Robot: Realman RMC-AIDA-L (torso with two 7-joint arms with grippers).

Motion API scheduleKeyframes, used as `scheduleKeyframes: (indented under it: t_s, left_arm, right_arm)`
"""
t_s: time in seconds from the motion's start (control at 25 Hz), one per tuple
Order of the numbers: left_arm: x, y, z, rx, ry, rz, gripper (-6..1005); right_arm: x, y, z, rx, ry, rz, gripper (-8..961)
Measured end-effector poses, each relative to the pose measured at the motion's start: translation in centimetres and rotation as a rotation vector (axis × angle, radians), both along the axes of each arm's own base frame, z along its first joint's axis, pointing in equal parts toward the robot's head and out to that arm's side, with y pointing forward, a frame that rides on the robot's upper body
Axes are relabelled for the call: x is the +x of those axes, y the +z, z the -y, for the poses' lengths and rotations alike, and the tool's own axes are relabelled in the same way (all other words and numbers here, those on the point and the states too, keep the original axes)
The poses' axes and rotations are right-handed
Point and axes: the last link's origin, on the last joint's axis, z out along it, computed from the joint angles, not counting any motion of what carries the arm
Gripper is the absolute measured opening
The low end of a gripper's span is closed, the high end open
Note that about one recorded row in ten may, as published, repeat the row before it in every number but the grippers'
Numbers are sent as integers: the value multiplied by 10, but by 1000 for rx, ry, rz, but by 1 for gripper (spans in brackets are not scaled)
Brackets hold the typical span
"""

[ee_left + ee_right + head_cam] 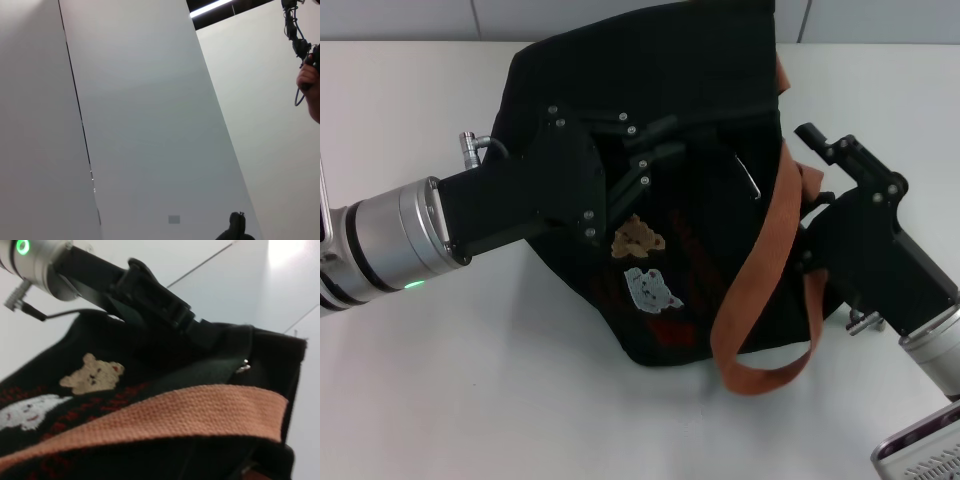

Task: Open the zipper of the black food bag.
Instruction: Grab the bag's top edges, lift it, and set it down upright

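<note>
The black food bag (650, 60) stands tilted on the white table, its bear patch (638, 237) and white animal patch (650, 288) facing me. My left gripper (670, 138) reaches in from the left, its fingers close together on the bag's top seam, where the zipper runs. The zipper's thin silver pull (750, 180) hangs free on the front. My right gripper (807, 198) stands open at the bag's right side, next to an orange-brown strap (765, 262). The right wrist view shows the bag (150, 375), the strap (190, 412) and the left gripper (207, 335).
The white table (470, 400) spreads in front and to the left of the bag. A grey part of my right arm shows at the front right corner. The left wrist view shows wall panels (150, 125) and a person's hand (311, 90) at its edge.
</note>
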Motion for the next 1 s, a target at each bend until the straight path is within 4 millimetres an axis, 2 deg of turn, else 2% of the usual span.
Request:
scheduleKeyframes:
  t_s: [1.0]
  left_arm:
    - [9, -3, 2, -22, -43, 24, 92]
  right_arm:
    - [-17, -12, -15, -53, 36, 23, 561]
